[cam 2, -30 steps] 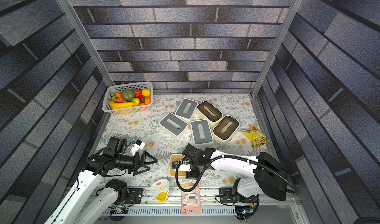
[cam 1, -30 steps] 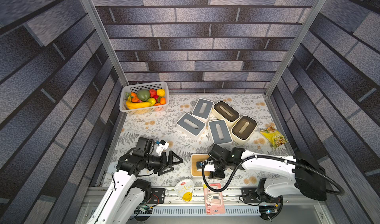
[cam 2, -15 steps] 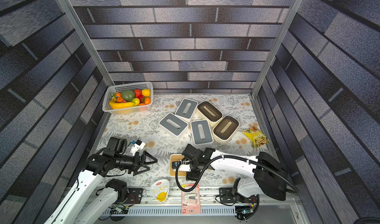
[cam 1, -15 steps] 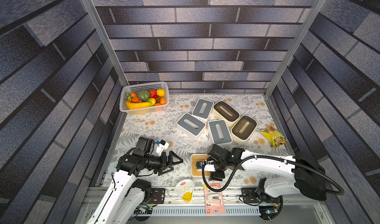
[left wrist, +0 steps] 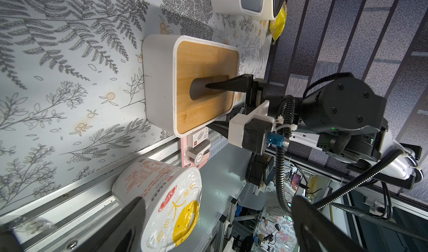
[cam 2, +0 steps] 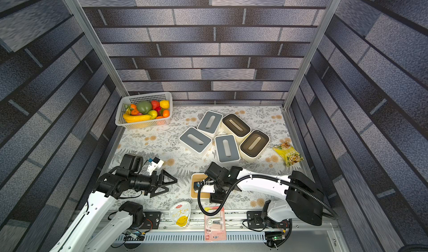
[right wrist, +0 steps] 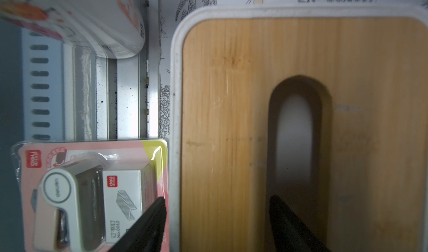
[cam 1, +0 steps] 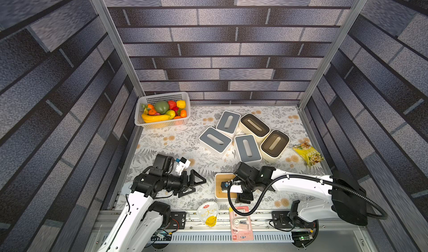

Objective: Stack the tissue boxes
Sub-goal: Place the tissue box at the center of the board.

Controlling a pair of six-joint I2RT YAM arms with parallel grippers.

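At the front edge of the table (cam 1: pixel 166 146), Technician A reports: "White rectangular tissue box with light wood slotted lid (left wrist: pixel 203 61) stands flat, well apart from the three grey-lidded white boxes (cam 1: pixel 247 147) and two rounded dark-brown-lidded cream boxes (cam 1: pixel 275 143) at the rear. Right end effector (right wrist: pixel 217 198) is half open and grips nothing. One finger reaches into the slot; its partner hangs outside the near wall. Left end effector (cam 1: pixel 196 186) is spread wide, empty, beside the box."

Technician B replies: "Hazards, as judged. One: closing here pinches a single wall off-centre, so the box would likely tilt on lifting, or the lid may pull free. Two: the outer finger is above the pink blister-packed stapler (right wrist: pixel 92 193), just beside that wall. The pack could be trapped and dragged. Check both before lifting."
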